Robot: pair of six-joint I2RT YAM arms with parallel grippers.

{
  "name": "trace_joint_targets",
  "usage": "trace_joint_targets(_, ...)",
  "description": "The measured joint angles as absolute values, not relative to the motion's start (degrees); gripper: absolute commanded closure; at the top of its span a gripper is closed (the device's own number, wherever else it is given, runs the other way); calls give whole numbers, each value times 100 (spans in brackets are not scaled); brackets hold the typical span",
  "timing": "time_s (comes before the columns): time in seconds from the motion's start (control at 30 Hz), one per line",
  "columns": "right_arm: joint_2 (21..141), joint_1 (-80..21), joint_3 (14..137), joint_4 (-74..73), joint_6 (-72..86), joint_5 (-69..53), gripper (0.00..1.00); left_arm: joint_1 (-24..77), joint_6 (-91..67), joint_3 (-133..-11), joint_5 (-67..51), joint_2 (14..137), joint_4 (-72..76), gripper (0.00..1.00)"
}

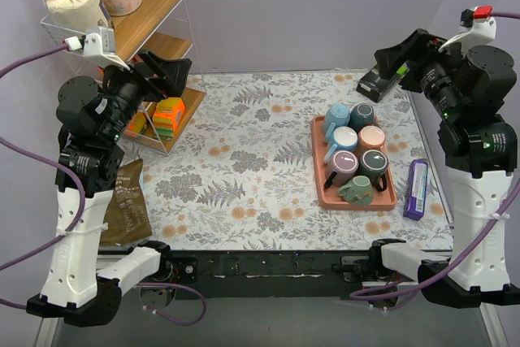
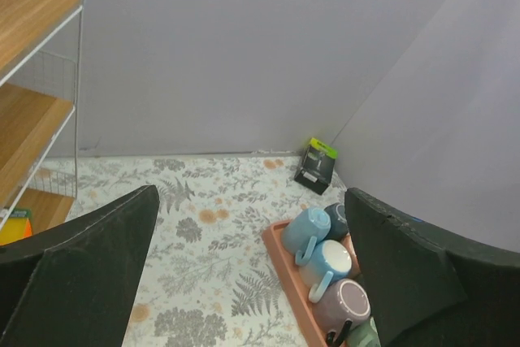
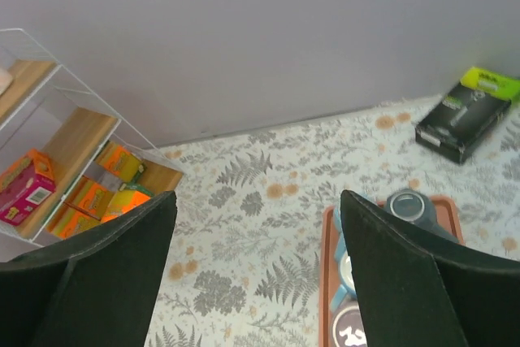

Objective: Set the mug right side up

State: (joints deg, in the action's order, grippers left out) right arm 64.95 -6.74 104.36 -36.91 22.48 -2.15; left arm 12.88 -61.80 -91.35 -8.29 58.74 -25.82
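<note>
A salmon tray [image 1: 318, 170] at the table's right holds several mugs. A blue mug [image 1: 335, 116] at its far left corner leans with its base showing; it also shows in the left wrist view [image 2: 307, 230]. A green mug [image 1: 357, 191] stands at the near end. The others, including a mauve mug [image 1: 342, 162], stand packed together; I cannot tell which way up each is. My left gripper [image 1: 168, 72] is open and empty, raised high over the left side [image 2: 250, 201]. My right gripper [image 1: 396, 58] is open and empty, high above the back right corner [image 3: 258, 201].
A wire rack [image 1: 166, 46] with wooden shelves stands at the back left, with paper rolls on top and orange boxes [image 1: 168, 113] low down. A brown bag [image 1: 127, 201] lies front left. A purple box [image 1: 417, 188] lies right of the tray, a black-and-green box [image 1: 376, 84] behind it.
</note>
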Motion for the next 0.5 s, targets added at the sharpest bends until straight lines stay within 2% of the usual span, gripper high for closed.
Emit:
trace_joint_targets(0.1,6554,-674,10274,-4010,2453,38,5,1288,-6117,-8816,-832,5795,-2567,2)
trace_joint_targets(0.17,6504,-674,9856,-4154,2602,233,4,1330,-6025,-8508,-832,5710,-2552,2)
trace_joint_targets(0.33,6464,-674,8890,-4943,2862,593,6,1946,-5815,-7301,-703,5570,-2469,2)
trace_joint_targets(0.5,6333,-674,8020,-5509,3061,786,12,2399,-5892,-6066,-687,5695,-2578,2)
